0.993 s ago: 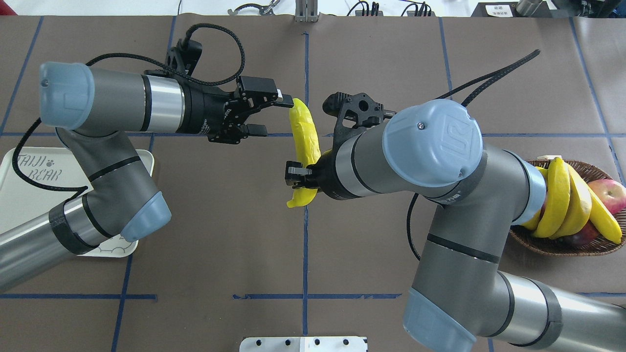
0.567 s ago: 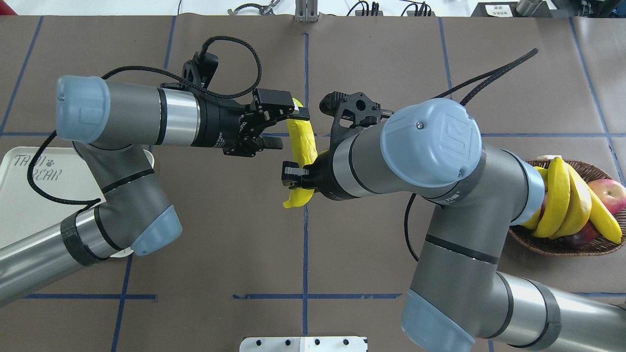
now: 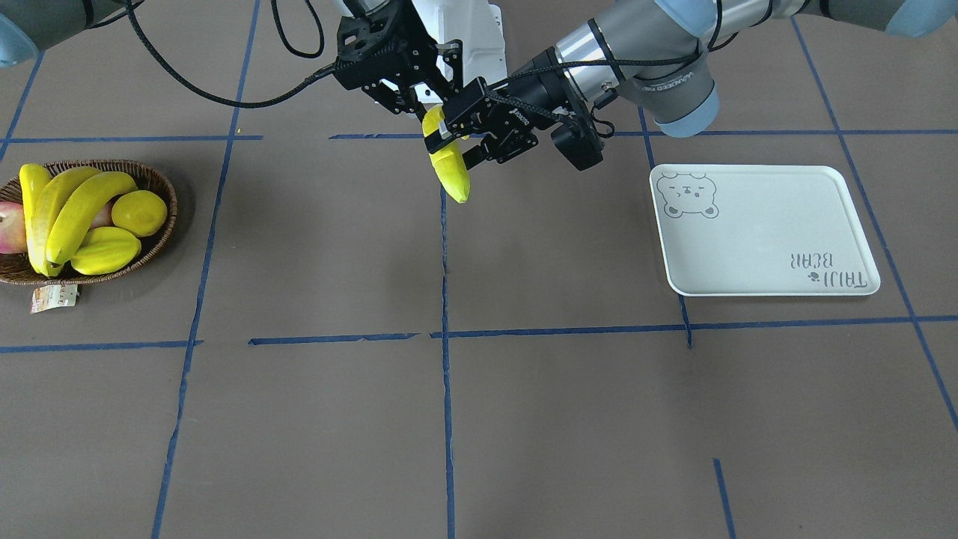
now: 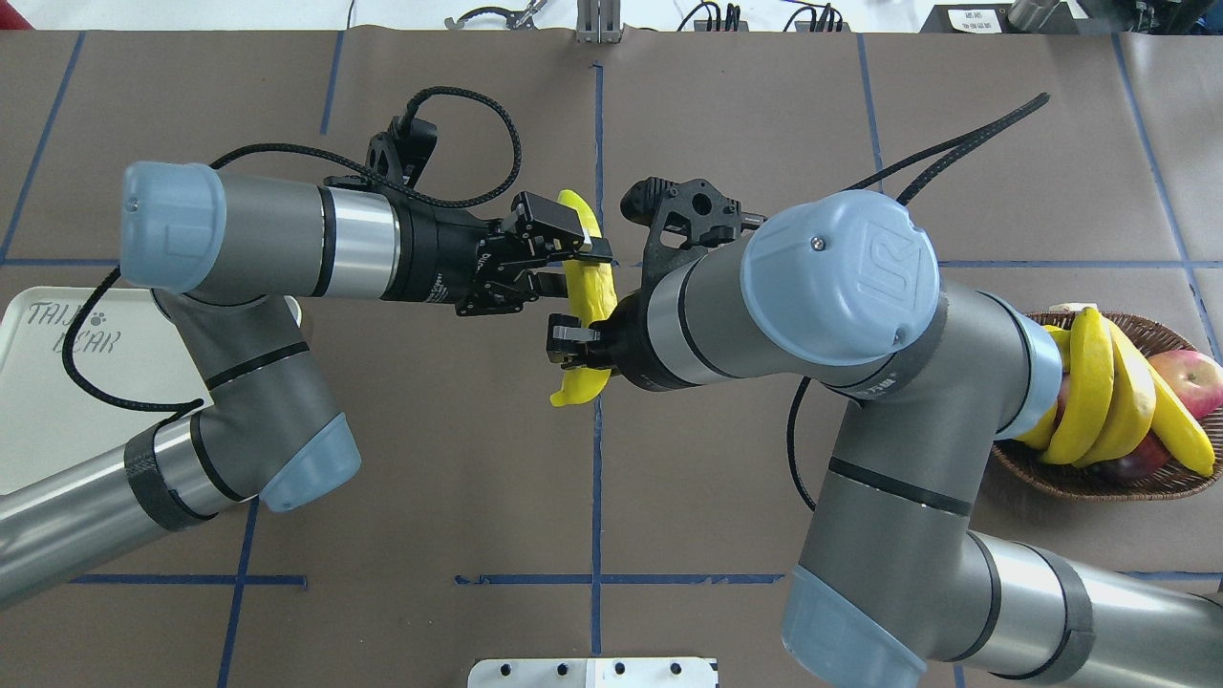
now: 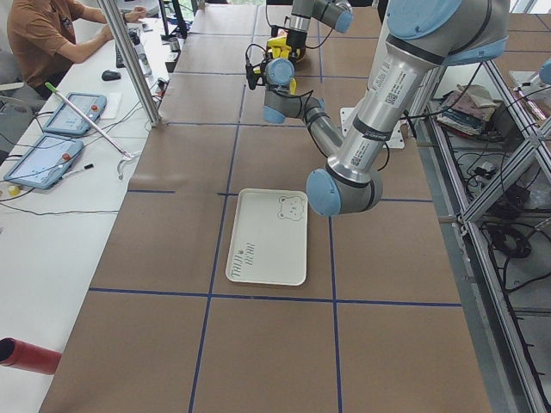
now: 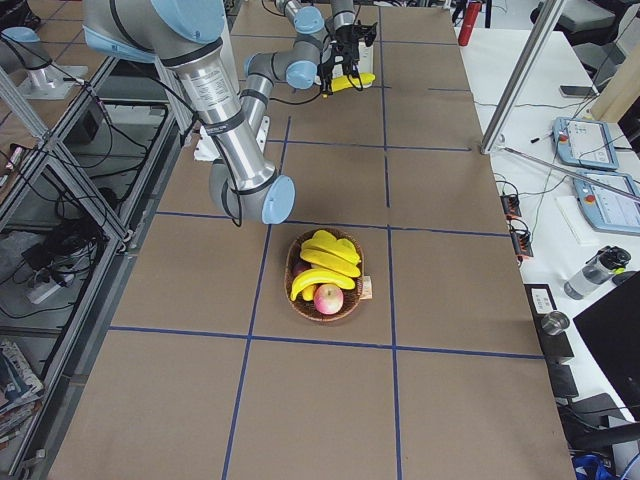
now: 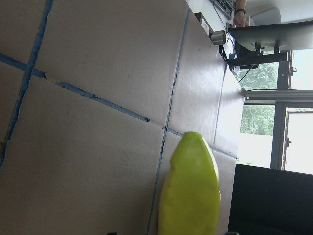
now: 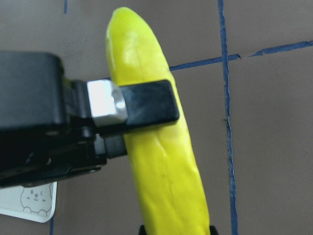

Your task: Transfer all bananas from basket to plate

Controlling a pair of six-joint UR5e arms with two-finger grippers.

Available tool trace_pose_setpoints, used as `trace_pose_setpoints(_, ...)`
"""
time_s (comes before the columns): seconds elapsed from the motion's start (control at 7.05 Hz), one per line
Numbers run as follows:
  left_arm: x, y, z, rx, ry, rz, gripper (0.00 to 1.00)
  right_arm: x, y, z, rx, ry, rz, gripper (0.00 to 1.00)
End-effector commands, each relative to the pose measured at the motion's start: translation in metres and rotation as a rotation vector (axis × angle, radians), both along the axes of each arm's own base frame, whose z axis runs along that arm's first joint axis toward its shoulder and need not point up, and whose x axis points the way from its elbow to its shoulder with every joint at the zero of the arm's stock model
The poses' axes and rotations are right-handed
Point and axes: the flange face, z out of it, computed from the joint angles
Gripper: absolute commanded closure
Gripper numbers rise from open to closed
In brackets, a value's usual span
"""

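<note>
Right jaws clamp, left jaws close around a banana (image 4: 592, 287) aloft, between basket (image 3: 171, 217) (three bananas (image 3: 78, 209), lemon (image 3: 139, 212) inside) and plate (image 3: 763, 239)

left arm (image 4: 258, 239): stretched level toward the table's middle | left gripper (image 4: 581, 269): fingers set on either side of the banana (image 4: 592, 298), contact not determinable | right arm (image 4: 841, 277): elbow bent, wrist turned inward to meet the left | right gripper (image 4: 564, 346): clamped on the banana's robot-side end
</note>
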Motion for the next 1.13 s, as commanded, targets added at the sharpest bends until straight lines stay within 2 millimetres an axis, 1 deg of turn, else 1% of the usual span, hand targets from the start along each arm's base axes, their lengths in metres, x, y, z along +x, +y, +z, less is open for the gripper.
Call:
trace_pose_setpoints(0.0, -0.003, 0.002, -0.002, 0.002, 0.006, 0.000, 1.00, -0.001, 0.000, 0.000, 0.000, 0.001, -0.001, 0.82)
trace_pose_setpoints(0.14, -0.002, 0.001, 0.003, -0.003, -0.002, 0.000, 1.00, -0.001, 0.001, 0.000, -0.003, 0.002, -0.002, 0.59)
trace_pose_setpoints(0.28, -0.004, 0.000, 0.006, -0.007, -0.007, -0.003, 1.00, -0.003, 0.004, 0.001, -0.001, 0.001, -0.011, 0.01)
trace_pose_setpoints(0.57, -0.002, 0.000, 0.007, -0.011, -0.012, -0.002, 1.00, 0.000, 0.007, -0.004, 0.003, -0.012, -0.014, 0.00)
trace_pose_setpoints(0.71, 0.001, -0.002, 0.011, -0.016, -0.021, -0.002, 1.00, 0.001, 0.008, -0.004, 0.002, -0.014, -0.014, 0.00)
trace_pose_setpoints(0.85, 0.003, -0.004, 0.015, -0.017, -0.029, -0.003, 1.00, 0.006, 0.010, -0.007, 0.005, -0.024, -0.015, 0.00)
trace_pose_setpoints(0.99, 0.006, -0.005, 0.019, -0.031, -0.047, -0.004, 1.00, 0.018, 0.016, -0.010, 0.010, -0.037, -0.016, 0.00)
